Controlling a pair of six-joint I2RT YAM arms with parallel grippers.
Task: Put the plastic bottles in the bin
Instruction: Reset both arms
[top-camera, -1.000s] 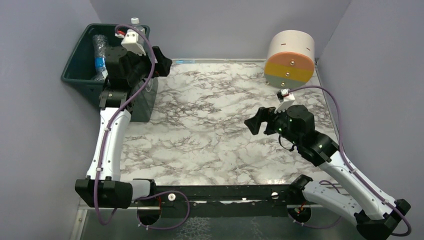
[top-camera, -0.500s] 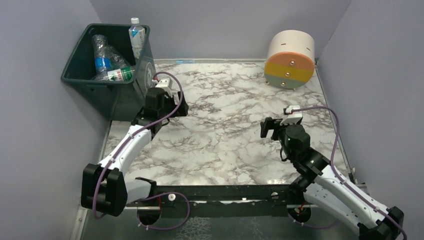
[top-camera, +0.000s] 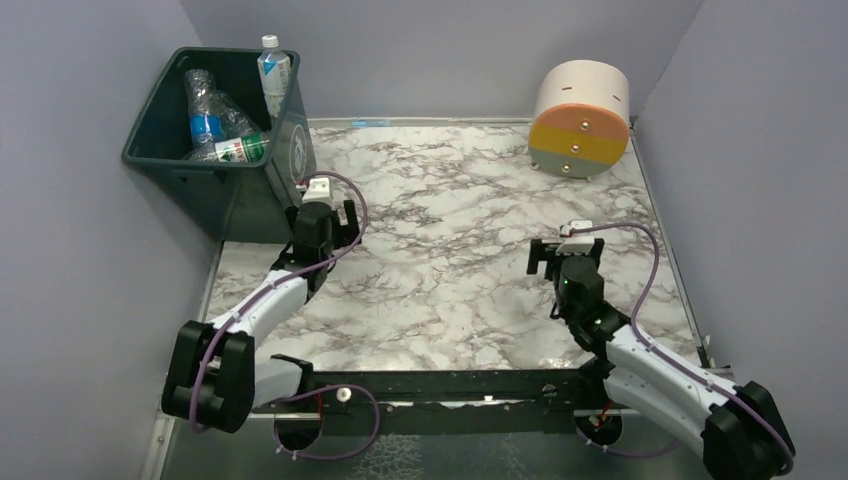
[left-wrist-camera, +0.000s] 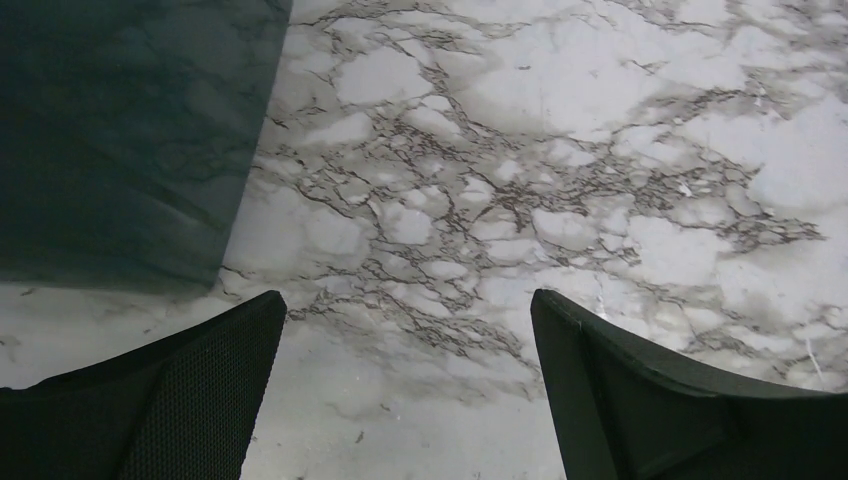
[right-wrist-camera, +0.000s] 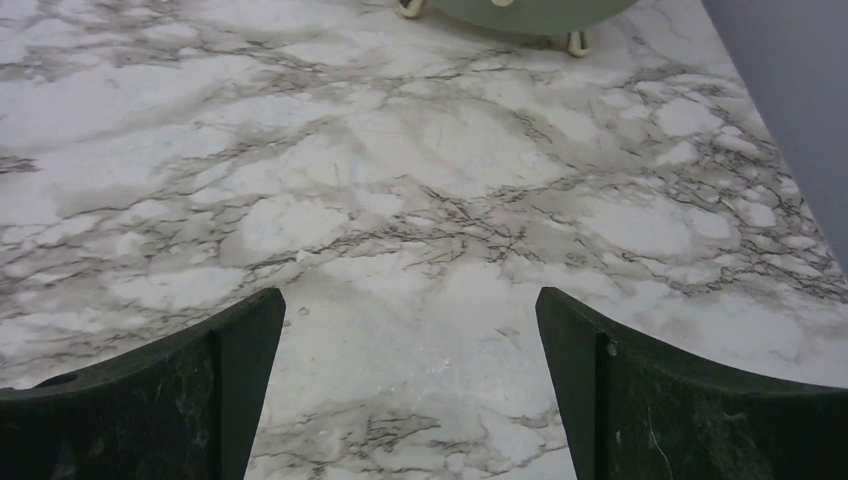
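Grippers are both spread wide and hold nothing. The left gripper (left-wrist-camera: 405, 300) hovers low over the marble table (top-camera: 450, 200), just beside the outer wall of the bin (top-camera: 250, 200). The right gripper (right-wrist-camera: 410, 295) hangs over bare marble, with the striped cylinder (top-camera: 581, 118) well ahead of it. The plastic bottles (top-camera: 203, 127) that show are all inside the bin, and one upright bottle (top-camera: 271, 70) leans at its right wall with its cap above the rim. No bottle shows on the table, so the step is probably a last check. To do it well, look over the spots hidden by the arms and behind the bin. Any left-arm move should steer wide of the bin wall and that tall bottle, since a knock could tip it out.
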